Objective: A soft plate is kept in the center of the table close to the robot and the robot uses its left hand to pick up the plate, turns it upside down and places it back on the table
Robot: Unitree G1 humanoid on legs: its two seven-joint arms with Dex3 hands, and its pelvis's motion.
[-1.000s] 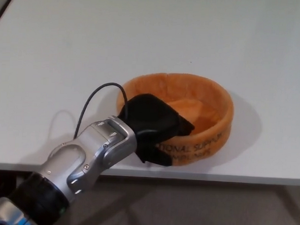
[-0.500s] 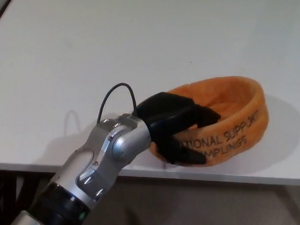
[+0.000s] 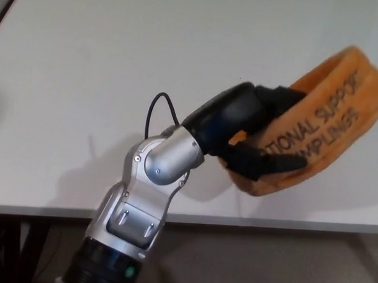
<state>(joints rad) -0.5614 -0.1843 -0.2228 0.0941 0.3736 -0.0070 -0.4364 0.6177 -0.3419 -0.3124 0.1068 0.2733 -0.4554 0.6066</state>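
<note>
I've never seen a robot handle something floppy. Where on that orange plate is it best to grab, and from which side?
Probably the raised rim, pinched from the robot's left. The orange plate has a thick upright wall, and the left hand grips it there, one finger outside over the lettering, the rest wrapped over the rim. The plate hangs tilted above the table, so this grip seems to hold.
</note>
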